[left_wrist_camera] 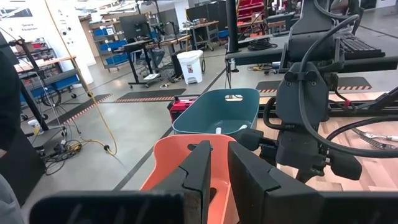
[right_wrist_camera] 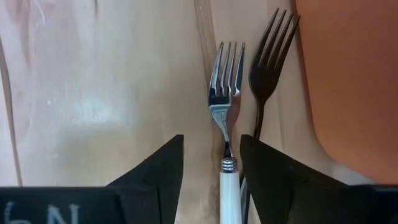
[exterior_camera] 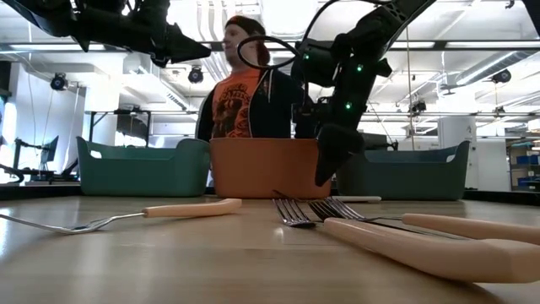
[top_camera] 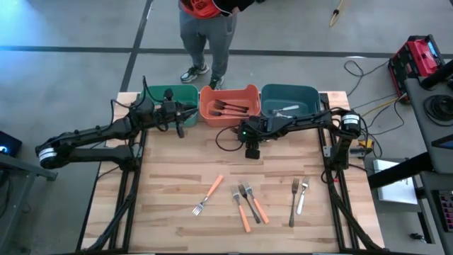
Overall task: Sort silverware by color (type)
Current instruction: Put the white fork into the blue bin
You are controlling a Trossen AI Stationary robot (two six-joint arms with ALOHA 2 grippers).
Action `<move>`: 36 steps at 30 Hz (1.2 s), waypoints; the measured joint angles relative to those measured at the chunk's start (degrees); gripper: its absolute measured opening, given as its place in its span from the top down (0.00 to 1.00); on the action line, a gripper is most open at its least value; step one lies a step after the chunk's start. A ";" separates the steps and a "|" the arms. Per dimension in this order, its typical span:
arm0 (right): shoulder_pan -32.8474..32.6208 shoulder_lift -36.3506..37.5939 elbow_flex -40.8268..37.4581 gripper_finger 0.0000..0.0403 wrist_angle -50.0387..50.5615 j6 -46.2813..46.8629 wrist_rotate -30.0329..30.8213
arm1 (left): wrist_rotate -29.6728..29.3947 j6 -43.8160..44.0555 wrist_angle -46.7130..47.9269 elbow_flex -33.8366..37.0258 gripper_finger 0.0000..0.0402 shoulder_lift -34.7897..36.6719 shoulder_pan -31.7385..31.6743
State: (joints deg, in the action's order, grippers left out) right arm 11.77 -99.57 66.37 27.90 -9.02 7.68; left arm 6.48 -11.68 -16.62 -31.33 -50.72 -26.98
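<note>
High view, table inventory. Three bins are standing in a row along the far edge: green bin, orange bin with several forks lying inside, teal bin with two pale utensils inside.

Right gripper is hanging over the wood just in front of the orange bin. Right wrist view: its two fingers are standing spread apart, a white-handled fork lying on the table in the gap between them, tines pointing away; whether the fingers are touching it cannot be told. A dark fork is lying just beside it, next to the orange bin wall.

Left gripper is hovering at the near rim of the green bin. Left wrist view: its fingers are sitting nearly pressed together with only a narrow slit between, nothing visible in them.

Loose silverware on the near half of the table: one orange-handled fork; a crossed cluster of orange- and dark-handled forks; a pair of forks, one dark, one pale.

A person is standing behind the bins.
</note>
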 joint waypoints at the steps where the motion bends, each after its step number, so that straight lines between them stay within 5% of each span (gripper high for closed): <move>1: 0.00 0.00 0.00 0.63 -0.11 0.00 0.00 | 0.00 0.00 0.00 0.00 0.91 0.00 0.00; 36: -0.02 -4.48 -0.11 0.65 0.09 3.30 3.85 | 0.02 0.02 0.01 -0.02 0.91 0.00 0.02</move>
State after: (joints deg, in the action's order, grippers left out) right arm 11.75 -104.05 66.26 27.99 -5.71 11.53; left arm 6.50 -11.66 -16.61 -31.35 -50.72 -26.96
